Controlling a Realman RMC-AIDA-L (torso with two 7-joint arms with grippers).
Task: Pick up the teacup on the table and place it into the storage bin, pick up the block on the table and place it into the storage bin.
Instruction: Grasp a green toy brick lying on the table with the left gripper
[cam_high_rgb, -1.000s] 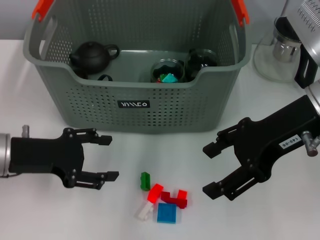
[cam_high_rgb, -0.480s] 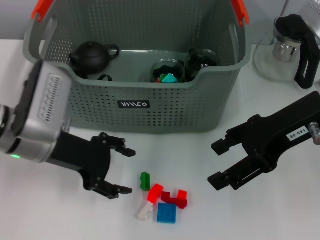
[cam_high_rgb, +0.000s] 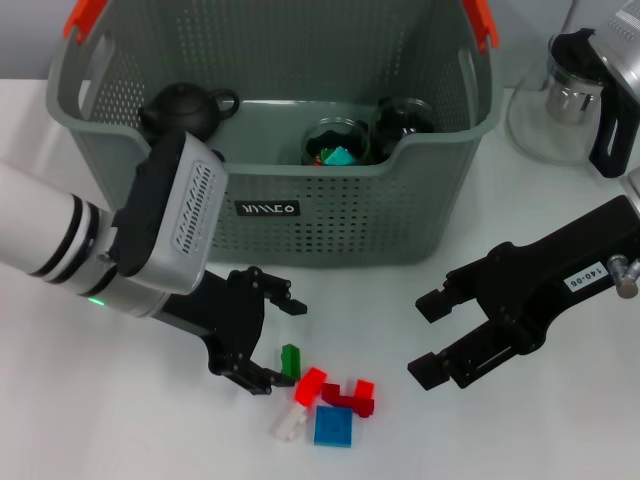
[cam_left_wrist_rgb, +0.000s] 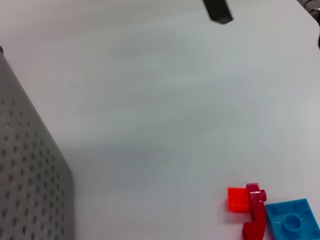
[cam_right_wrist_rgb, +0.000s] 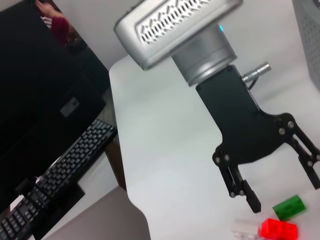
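Note:
The grey-green storage bin (cam_high_rgb: 300, 215) stands at the back of the white table. Inside it are a dark teapot (cam_high_rgb: 185, 110) and two glass teacups (cam_high_rgb: 335, 140), one holding small coloured pieces. A cluster of blocks lies in front: green (cam_high_rgb: 291, 360), red (cam_high_rgb: 311, 384), dark red (cam_high_rgb: 348, 401), blue (cam_high_rgb: 333, 425) and white (cam_high_rgb: 289, 423). My left gripper (cam_high_rgb: 279, 347) is open, low over the table, its fingers straddling the space just left of the green block (cam_right_wrist_rgb: 289, 206). My right gripper (cam_high_rgb: 424, 340) is open and empty to the right of the blocks.
A glass pitcher with a black handle (cam_high_rgb: 575, 95) stands at the back right beside the bin. The left wrist view shows the bin wall (cam_left_wrist_rgb: 30, 170) and the red (cam_left_wrist_rgb: 238, 199) and blue (cam_left_wrist_rgb: 290, 220) blocks. A keyboard (cam_right_wrist_rgb: 50, 190) lies beyond the table edge.
My left arm has swung right and forward, bringing its open gripper up to the green block. My right gripper has shifted slightly and stays open.

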